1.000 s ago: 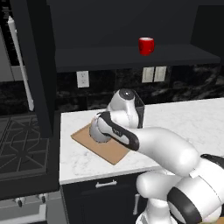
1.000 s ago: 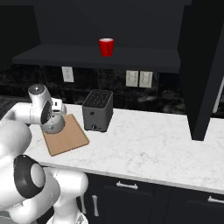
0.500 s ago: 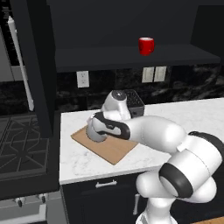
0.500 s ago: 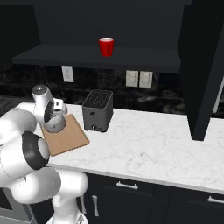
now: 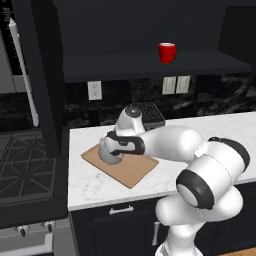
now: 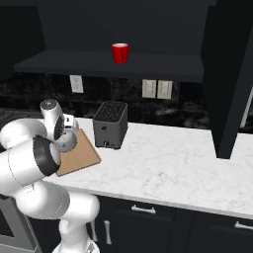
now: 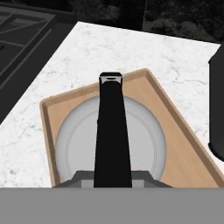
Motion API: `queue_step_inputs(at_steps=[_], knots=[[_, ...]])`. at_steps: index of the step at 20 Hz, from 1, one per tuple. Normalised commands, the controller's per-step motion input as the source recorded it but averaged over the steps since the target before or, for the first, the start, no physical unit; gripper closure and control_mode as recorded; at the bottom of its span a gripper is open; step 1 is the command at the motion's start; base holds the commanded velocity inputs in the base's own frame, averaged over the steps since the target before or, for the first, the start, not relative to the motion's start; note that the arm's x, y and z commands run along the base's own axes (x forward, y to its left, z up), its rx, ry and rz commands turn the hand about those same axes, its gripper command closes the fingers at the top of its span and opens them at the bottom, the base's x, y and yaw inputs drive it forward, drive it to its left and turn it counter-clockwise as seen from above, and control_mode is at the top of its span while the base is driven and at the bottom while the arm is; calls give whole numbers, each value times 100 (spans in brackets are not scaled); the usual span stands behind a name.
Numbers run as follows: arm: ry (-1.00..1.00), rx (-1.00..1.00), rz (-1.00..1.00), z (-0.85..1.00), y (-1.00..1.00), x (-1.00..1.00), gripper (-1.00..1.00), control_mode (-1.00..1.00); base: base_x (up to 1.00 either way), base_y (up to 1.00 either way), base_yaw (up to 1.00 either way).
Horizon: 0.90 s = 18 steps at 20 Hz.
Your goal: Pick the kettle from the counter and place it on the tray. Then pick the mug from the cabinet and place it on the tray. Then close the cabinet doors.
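The silver-grey kettle (image 5: 108,154) (image 6: 67,142) (image 7: 144,144) sits low over the left end of the wooden tray (image 5: 134,170) (image 6: 81,157) (image 7: 186,131) on the white counter (image 5: 92,189). I cannot tell whether it rests on the board. My gripper (image 5: 112,146) (image 7: 113,178) comes down from above and is shut on the kettle's black top handle. The red mug (image 5: 167,52) (image 6: 119,52) stands on the shelf of the open cabinet (image 5: 150,66). Both cabinet doors (image 5: 42,75) (image 6: 230,74) stand swung out.
A black toaster (image 6: 110,124) (image 5: 151,114) stands just behind the tray's right end. The black stove top (image 5: 22,165) lies left of the counter. Bare marble (image 6: 173,163) stretches to the right. The open doors hang over both counter ends.
The arm's elbow has risen and folded. The hand and kettle have sunk a little toward the tray, with the grip unchanged.
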Motion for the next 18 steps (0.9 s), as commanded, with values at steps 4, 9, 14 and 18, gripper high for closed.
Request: queue_step_inputs(at_steps=[4, 9, 14, 18], knots=[[1, 0, 0, -25, 2, 13, 100, -100, 0, 0, 0], [0, 0, 0, -17, 3, 17, 100, -100, 0, 0, 0], [0, 0, 0, -12, 7, 19, 100, -100, 0, 0, 0], [0, 0, 0, -8, 6, 9, 100, -100, 0, 0, 0]])
